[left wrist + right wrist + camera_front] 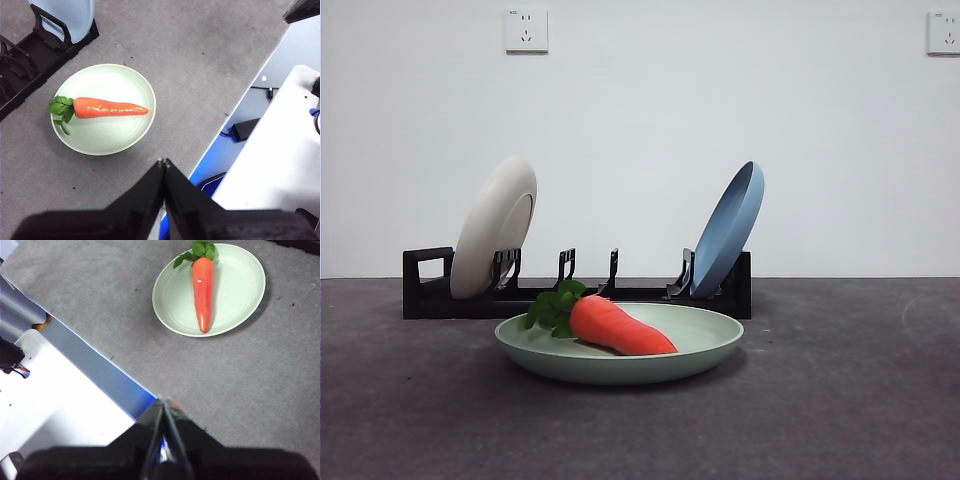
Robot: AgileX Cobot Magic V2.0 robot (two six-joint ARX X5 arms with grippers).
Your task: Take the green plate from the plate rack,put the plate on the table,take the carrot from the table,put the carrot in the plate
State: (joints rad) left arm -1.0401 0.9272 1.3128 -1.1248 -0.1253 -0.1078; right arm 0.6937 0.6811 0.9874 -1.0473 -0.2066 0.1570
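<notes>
The carrot (620, 326) lies in the green plate (705, 345), which sits flat on the bench (840, 400) just in front of the plate rack (425, 295). The leaves point toward the rack's handle end. The rack holds a cream-white plate (492, 228) at that end and a blue plate (730, 228) at the other — both tilted in their slots. The left hand (163, 162) is pinched closed and holds nothing, well away from the plate; the right hand (163, 402) likewise — closed, empty, apart.

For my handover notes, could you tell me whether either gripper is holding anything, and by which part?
Nothing is held: left gripper and right gripper are shut and empty; the carrot lies in the green plate.
</notes>
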